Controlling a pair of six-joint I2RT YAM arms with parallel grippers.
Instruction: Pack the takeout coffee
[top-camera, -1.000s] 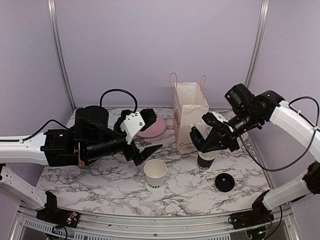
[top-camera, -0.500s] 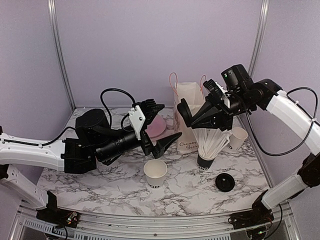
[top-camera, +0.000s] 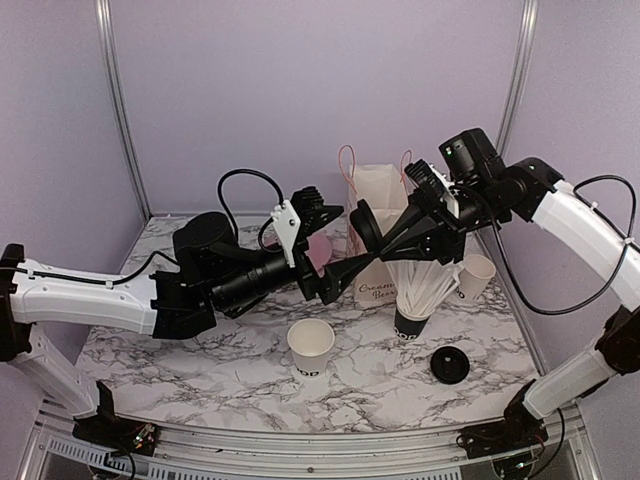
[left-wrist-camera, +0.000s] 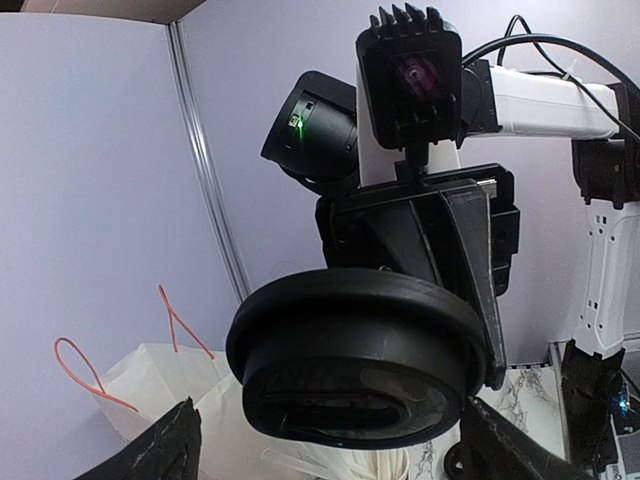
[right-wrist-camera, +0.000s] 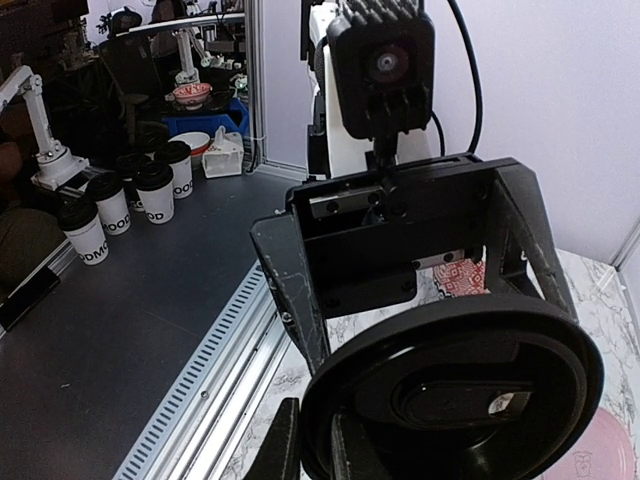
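Observation:
A black round lid (right-wrist-camera: 470, 390) is clamped by its rim in my right gripper (right-wrist-camera: 325, 450), held in the air in front of the paper bag (top-camera: 380, 225). It also shows in the left wrist view (left-wrist-camera: 360, 350) and the top view (top-camera: 363, 228). My left gripper (left-wrist-camera: 335, 455) is open, its fingers (left-wrist-camera: 165, 445) spread on either side just below the lid, not touching it; in the top view it sits at centre (top-camera: 345, 255). A lidless white takeout cup (top-camera: 311, 347) stands upright on the table below. A second lidless white cup (top-camera: 476, 275) stands at the right.
A black cup of white straws (top-camera: 415, 300) stands under the right arm. A second black lid (top-camera: 449, 364) lies at the front right. A pink plate (top-camera: 310, 255) sits behind the left gripper. Several lidded cups (right-wrist-camera: 100, 220) stand on a dark surface beyond the table.
The right gripper rose from beside the straw cup, carrying the lid. The left arm reached up and right, bringing its open fingers to the lid.

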